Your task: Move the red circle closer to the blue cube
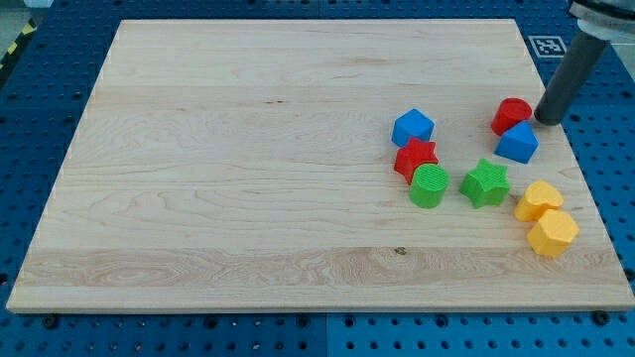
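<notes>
One short push: our tip (546, 119), bare rod holding nothing, sits right of red circle (512, 114); nudge it left toward blue cube (413, 128), skirting blue block (517, 143).

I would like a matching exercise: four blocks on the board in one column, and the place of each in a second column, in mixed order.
Blocks:
1. red circle
2. blue cube
3. green star
4. red star

Places:
A. touching the green cylinder from above
B. just left of my tip
C. left of the two yellow blocks
D. directly above the red star

Pairs: 1-B, 2-D, 3-C, 4-A
</notes>
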You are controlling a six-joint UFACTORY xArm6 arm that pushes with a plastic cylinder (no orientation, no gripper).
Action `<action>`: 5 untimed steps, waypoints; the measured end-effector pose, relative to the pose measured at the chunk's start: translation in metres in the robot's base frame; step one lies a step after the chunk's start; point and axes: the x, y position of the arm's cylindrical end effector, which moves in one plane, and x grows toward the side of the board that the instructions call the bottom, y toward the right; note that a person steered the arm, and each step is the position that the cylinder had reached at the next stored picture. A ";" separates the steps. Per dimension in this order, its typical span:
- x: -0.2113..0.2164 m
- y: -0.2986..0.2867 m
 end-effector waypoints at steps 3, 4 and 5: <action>0.016 -0.091; 0.016 -0.127; 0.016 -0.152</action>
